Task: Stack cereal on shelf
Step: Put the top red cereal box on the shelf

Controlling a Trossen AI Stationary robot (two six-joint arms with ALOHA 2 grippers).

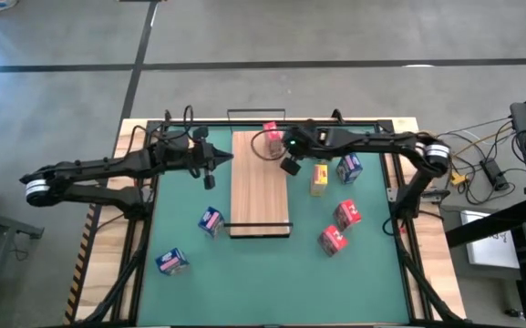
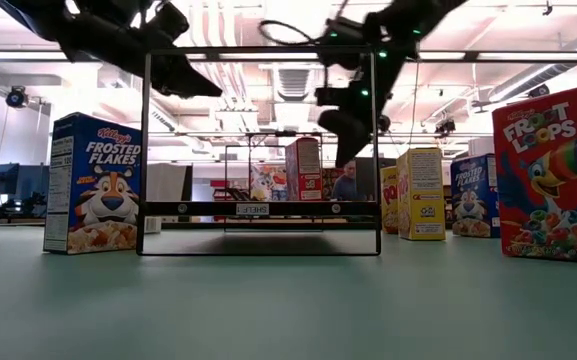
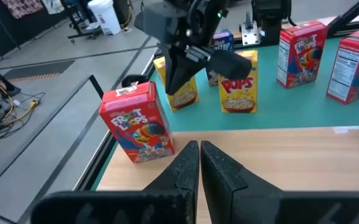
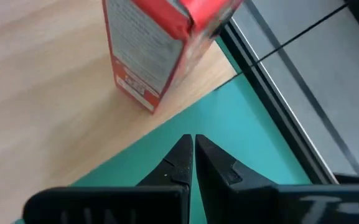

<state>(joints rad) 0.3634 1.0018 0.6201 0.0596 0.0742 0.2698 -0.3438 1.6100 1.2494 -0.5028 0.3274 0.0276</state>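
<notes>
One red Froot Loops box [image 1: 270, 130] was found upright on the shelf [image 1: 259, 187] at its far corner; the right gripper [image 1: 291, 167], clenched and empty, was nearest that box; the left gripper [image 1: 209, 182] was likewise clenched, empty.

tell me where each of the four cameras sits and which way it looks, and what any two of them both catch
High view: above the table, straight down on the shelf and green mat; both arms show, left gripper and right gripper.
Low view: at table height, level across into the room; both arms enter from above.
Left wrist view: over the shelf toward the red box; its own shut fingers show, the right arm beyond.
Right wrist view: down at the shelf corner; shut fingers.
Shared: both wrist views catch the red box standing on the shelf.
</notes>
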